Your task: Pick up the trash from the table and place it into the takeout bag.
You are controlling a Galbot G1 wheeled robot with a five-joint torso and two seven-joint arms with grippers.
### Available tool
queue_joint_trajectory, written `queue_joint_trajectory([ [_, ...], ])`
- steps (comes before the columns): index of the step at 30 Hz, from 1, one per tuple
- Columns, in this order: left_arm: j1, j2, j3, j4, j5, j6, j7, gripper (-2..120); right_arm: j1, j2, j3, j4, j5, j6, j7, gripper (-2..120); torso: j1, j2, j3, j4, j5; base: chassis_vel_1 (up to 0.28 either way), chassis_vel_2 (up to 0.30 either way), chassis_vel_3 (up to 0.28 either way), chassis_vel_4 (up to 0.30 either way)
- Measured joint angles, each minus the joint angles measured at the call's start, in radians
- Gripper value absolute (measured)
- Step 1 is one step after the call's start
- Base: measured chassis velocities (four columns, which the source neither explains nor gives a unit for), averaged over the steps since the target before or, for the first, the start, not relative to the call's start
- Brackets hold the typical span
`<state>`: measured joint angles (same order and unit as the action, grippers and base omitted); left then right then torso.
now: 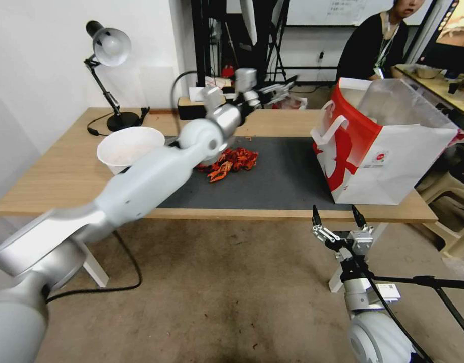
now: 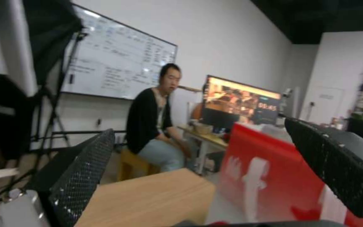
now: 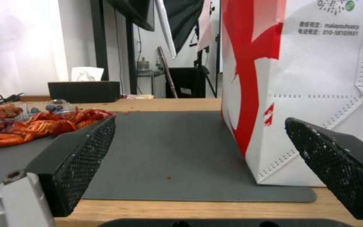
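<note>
Left gripper: raised over the far edge of the table, fingers spread with nothing between them; its arm crosses in front of the bowl and part of the shells.
Right gripper: low, before the near table edge, just below the bag, fingers parted and empty.
Takeout bag: upright on the right end of the dark mat, mouth open, loop handles on its left side.
Crayfish shells: heaped on the mat's left part, well apart from the bag.
White bowl: left of the shells, near the black desk lamp.
Tissue box: at the far edge behind the shells.
</note>
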<state>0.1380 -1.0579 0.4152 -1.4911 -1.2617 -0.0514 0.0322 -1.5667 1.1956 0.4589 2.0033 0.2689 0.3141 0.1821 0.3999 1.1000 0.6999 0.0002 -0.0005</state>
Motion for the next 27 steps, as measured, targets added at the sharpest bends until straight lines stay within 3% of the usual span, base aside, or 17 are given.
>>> queue_joint_trajectory([
  [6,0.096,0.083,-0.083,-0.076,0.018,0.001,-0.013,100,0.003,0.001,-0.005,0.0,-0.003,-0.001,0.0,100,0.0,0.0,0.0,-0.0003,0.0002,0.0,0.0,0.0,0.0],
  [9,0.221,0.148,-0.188,-0.149,0.089,0.012,-0.024,100,0.002,0.003,-0.01,0.0,-0.007,-0.003,0.0,100,0.0,0.0,0.0,-0.0001,0.0002,0.0,0.0,0.0,0.0],
  [13,0.333,0.19,-0.26,-0.213,0.128,0.02,-0.029,100,0.002,0.003,-0.013,0.0,-0.009,-0.003,0.0,100,0.0,0.0,0.0,0.0,0.0002,0.0,0.0,0.0,0.0],
  [18,0.411,0.216,-0.313,-0.255,0.158,0.021,-0.029,100,0.002,0.003,-0.015,-0.001,-0.01,-0.003,-0.001,100,0.0,0.0,0.0,-0.0003,0.0005,0.0,0.0,0.0,0.0],
  [20,0.517,0.242,-0.388,-0.312,0.192,0.023,-0.029,100,0.002,0.003,-0.019,-0.003,-0.011,-0.003,-0.002,100,0.0,0.0,0.0,-0.0001,0.0006,0.0,0.0,0.0,0.0],
  [27,0.68,0.244,-0.503,-0.383,0.27,0.019,-0.038,100,0.0,0.006,-0.025,-0.004,-0.01,-0.004,-0.002,100,0.0,0.0,0.0,-0.0001,0.0004,0.0,0.0,0.0,0.0],
])
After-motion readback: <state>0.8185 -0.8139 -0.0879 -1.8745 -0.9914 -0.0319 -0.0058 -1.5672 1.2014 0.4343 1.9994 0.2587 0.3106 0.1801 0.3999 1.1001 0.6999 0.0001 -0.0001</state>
